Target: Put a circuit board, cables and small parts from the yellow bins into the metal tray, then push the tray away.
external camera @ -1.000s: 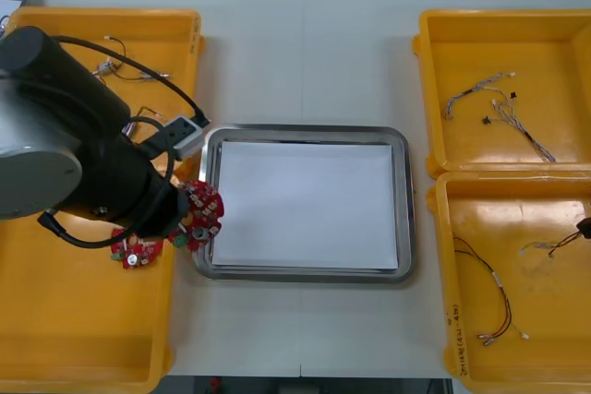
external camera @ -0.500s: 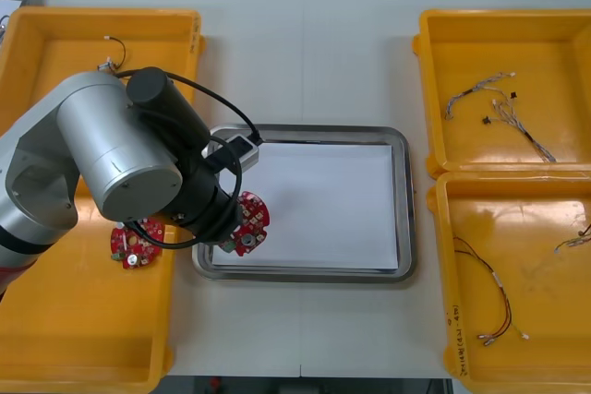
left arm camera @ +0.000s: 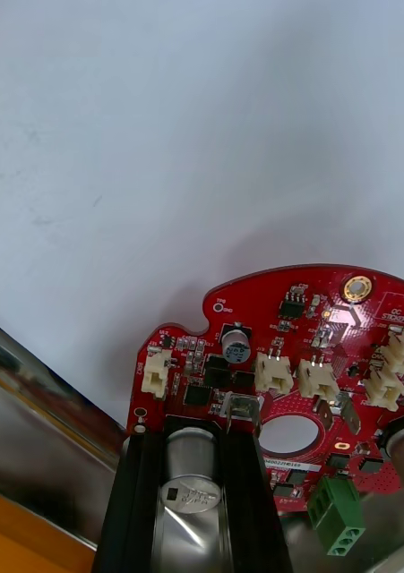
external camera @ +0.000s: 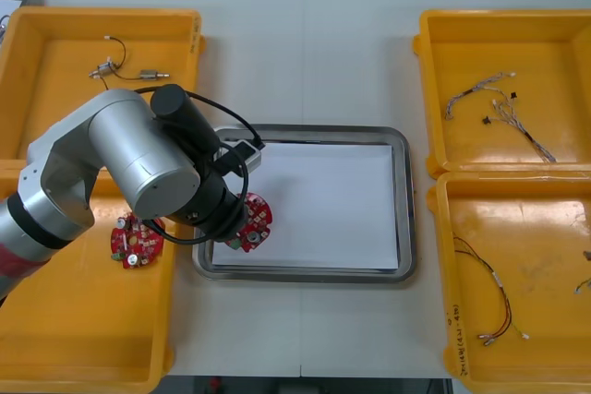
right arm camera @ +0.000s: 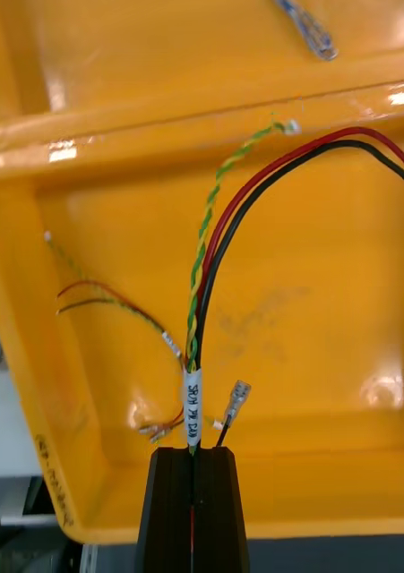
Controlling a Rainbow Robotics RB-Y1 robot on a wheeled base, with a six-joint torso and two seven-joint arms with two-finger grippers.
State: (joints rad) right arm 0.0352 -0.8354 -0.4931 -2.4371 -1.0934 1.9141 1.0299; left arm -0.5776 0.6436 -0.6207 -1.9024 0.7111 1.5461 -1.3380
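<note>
Left arm (external camera: pixel 138 168) overhangs the left of the metal tray (external camera: pixel 404 209); elsewhere open.

Rectangular metal tray (external camera: pixel 305 276): polished, mirror-bright rim, with a white inside that is flat, matt and smooth like paper. Yellow plastic bins (external camera: pixel 83 339): glossy, with hard highlights and dull scuffs on one floor. Round red circuit board (left arm camera: pixel 300 295): smooth, lacquered, faintly shiny, carrying cream plastic sockets and a shiny metal-capped can. Thin red, black and yellow-green cable (right arm camera: pixel 206 269): smooth plastic sheathing with a white paper-like tag. Black fingers (left arm camera: pixel 139 510) of the left gripper (left arm camera: pixel 191 430): matt, finely grooved. Light table (external camera: pixel 305 53): smooth, matt
</note>
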